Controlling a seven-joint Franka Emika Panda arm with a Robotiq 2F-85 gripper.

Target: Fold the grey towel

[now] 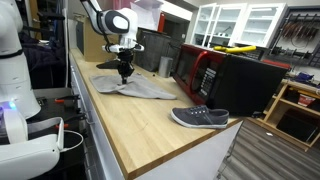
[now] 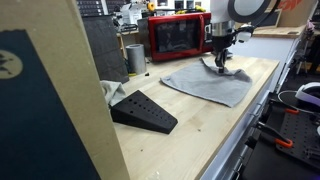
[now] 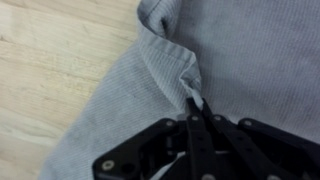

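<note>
The big wooden worktop (image 1: 150,130) holds the grey towel (image 1: 135,88), which lies spread out and mostly flat. A dark shoe (image 1: 200,117) with a white sole sits well apart from it, near the worktop's edge. The fingers (image 3: 198,125) are squeezed tight together, pinching up a small fold of the towel.

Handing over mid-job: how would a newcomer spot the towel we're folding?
Find the long wooden worktop. Under the gripper, which pinches it, lies the grey towel. It is a wide, pale, soft cloth, unlike the dark white-soled shoe nearby.
</note>
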